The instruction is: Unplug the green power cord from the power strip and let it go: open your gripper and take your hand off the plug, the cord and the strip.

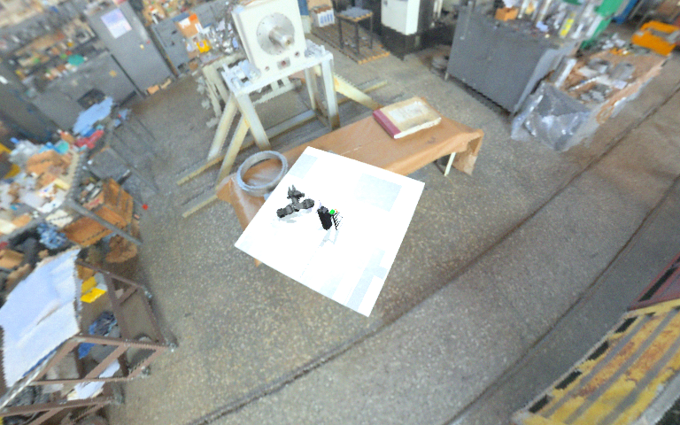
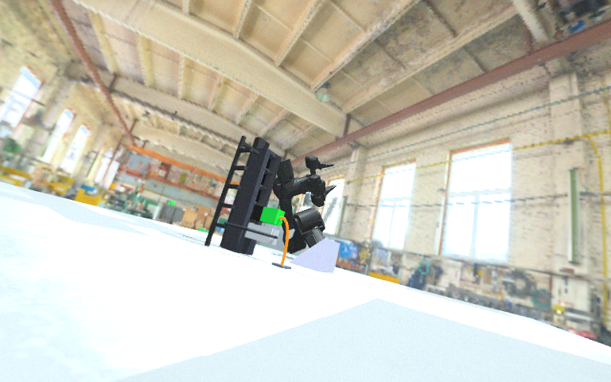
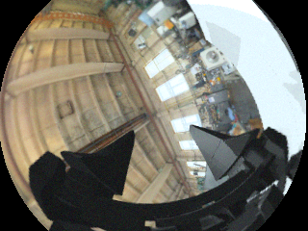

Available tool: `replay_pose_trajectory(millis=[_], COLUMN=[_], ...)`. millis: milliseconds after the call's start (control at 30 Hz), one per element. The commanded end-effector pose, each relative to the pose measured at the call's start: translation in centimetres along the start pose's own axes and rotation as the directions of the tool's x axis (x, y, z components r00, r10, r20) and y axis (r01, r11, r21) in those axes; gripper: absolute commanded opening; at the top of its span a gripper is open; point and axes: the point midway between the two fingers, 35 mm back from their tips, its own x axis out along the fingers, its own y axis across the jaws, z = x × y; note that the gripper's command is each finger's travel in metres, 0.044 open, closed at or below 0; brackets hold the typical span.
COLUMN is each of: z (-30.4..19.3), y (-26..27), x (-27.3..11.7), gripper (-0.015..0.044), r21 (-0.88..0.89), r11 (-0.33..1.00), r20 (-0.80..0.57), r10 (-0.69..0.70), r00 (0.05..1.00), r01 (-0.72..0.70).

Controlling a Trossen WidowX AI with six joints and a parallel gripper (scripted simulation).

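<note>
Black parallel-jaw gripper (image 2: 328,176) raised high, jaws spread wide, nothing between them; pointed fingertips frame only ceiling and windows. Bright green box-shaped plug (image 2: 272,216) seated in tall black upright power strip (image 2: 252,198), orange cord (image 2: 285,239) dropping to white table top (image 2: 134,288). Gripper at 2 o'clock from plug, well apart.

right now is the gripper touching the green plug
No, the gripper is raised well above the green plug, which sits in the black power strip.
</note>
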Motion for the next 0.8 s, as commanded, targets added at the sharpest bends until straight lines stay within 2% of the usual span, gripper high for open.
replay_pose_trajectory(millis=[0,100,267,533,667,767], z=[0.1,0.9,4.5,11.8,15.5,18.3], y=[0.1,1.1,4.3,7.8,8.9,9.4], x=[0.0,0.0,-0.6,-3.2,-5.1,-6.9], gripper=[0.0374,0.0295,0.0164,0.016,0.016,0.016], r21=[-0.003,-0.043,-0.182,-0.259,-0.24,-0.197], r11=[1.0,0.999,0.981,0.864,0.717,0.553], r20=[0.004,0.066,0.302,0.634,0.736,0.784], r10=[0.001,0.008,-0.007,-0.184,-0.305,-0.407], r00=[1.0,0.998,0.953,0.751,0.604,0.469], r01=[-0.001,-0.005,0.064,0.431,0.655,0.809])
